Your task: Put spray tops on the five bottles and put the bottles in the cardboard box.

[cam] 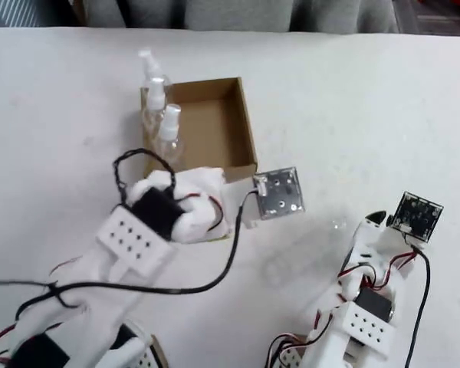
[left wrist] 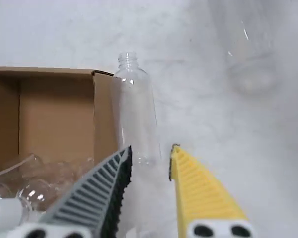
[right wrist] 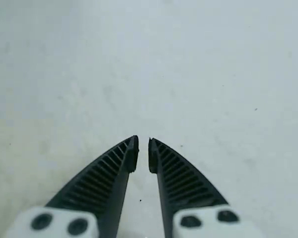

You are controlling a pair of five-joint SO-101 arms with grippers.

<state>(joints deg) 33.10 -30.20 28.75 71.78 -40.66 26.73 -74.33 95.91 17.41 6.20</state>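
Note:
A clear bottle (left wrist: 136,114) with no spray top lies between the grey and yellow fingers of my left gripper (left wrist: 150,151), which is still open. Its open neck points away, just outside the wall of the cardboard box (left wrist: 54,114). In the high view the box (cam: 245,123) stands at the table's middle, with three bottles with white spray tops (cam: 159,96) along its left side. My left arm (cam: 161,215) covers the box's near edge. My right gripper (right wrist: 142,141) is shut on nothing, over bare table near the front right (cam: 376,218).
Another clear bottle without a top (left wrist: 246,54) lies on the white table beyond the first one. The capped bottles inside the box (left wrist: 35,183) sit close to the grey finger. The left arm's black cable (cam: 215,276) loops across the table's front.

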